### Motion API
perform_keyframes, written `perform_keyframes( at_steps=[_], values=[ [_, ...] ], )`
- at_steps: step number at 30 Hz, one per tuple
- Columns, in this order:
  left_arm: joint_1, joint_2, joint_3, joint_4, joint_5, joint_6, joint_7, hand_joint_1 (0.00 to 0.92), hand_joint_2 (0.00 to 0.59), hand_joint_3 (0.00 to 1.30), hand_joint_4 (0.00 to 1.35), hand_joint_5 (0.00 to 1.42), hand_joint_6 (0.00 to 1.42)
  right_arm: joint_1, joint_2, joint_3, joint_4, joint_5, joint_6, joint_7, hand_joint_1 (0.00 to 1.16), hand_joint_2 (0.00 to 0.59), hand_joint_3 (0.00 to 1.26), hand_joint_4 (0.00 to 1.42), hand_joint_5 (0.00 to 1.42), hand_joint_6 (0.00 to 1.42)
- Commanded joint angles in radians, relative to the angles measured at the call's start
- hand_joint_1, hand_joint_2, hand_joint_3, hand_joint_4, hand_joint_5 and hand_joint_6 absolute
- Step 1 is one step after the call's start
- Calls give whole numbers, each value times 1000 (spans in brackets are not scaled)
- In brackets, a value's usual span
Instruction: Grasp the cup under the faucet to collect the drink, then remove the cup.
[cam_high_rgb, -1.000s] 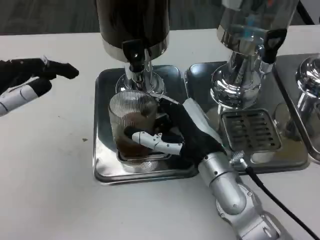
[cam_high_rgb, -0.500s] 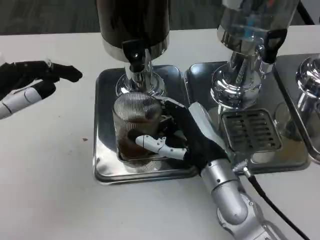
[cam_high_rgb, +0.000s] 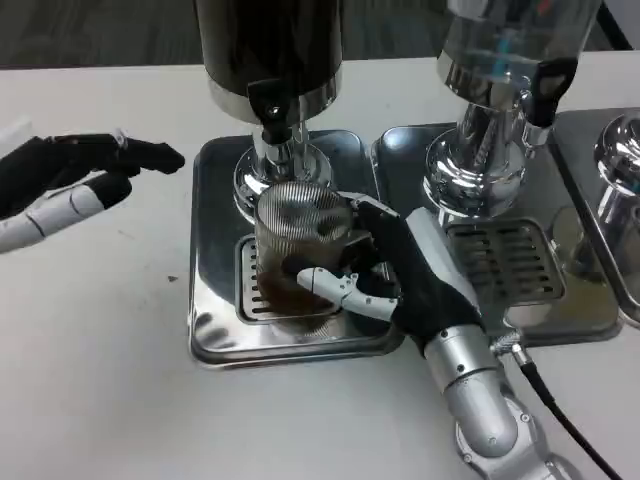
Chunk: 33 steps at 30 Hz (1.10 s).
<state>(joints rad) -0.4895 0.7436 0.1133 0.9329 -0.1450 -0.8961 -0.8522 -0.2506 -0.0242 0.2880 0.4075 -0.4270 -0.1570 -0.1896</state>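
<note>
A ribbed clear glass cup (cam_high_rgb: 298, 240) with brown drink in its bottom stands on the drip grate of the left steel tray (cam_high_rgb: 210, 300), just in front of the black faucet (cam_high_rgb: 272, 112) of the dark dispenser. My right hand (cam_high_rgb: 400, 275) grips the cup from its right side, thumb across the front. My left hand (cam_high_rgb: 75, 175) hovers over the table to the left of the tray, fingers stretched toward the dispenser and holding nothing.
A second dispenser (cam_high_rgb: 500, 100) with a clear tank stands at the right on its own tray with a grate (cam_high_rgb: 510, 262). A third chrome base (cam_high_rgb: 615, 160) sits at the far right edge. A black cable (cam_high_rgb: 570, 425) trails from my right wrist.
My right hand has carried the cup to the right and slightly forward, uncovering the drip grate's left part. My left hand has reached further right toward the dispenser.
</note>
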Motion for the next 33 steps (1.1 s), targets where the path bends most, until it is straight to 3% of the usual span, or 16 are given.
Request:
perform_keyframes(
  at_steps=[1, 16, 33],
  values=[
    [-11, -16, -14, 1, 6, -7, -21, 0, 154, 350, 275, 216, 248, 12, -7, -23, -51, 8, 2, -15, 611, 261, 420, 553, 594, 591],
    [3, -41, -21, -4, 6, -20, -33, 0, 149, 327, 252, 215, 253, 67, -25, -55, -153, 11, 12, -13, 624, 266, 435, 576, 610, 602],
    [61, -20, -18, -33, 15, -114, -20, 0, 146, 265, 156, 160, 239, 139, -49, -86, -288, 9, 38, 1, 631, 268, 464, 602, 654, 636]
  ],
)
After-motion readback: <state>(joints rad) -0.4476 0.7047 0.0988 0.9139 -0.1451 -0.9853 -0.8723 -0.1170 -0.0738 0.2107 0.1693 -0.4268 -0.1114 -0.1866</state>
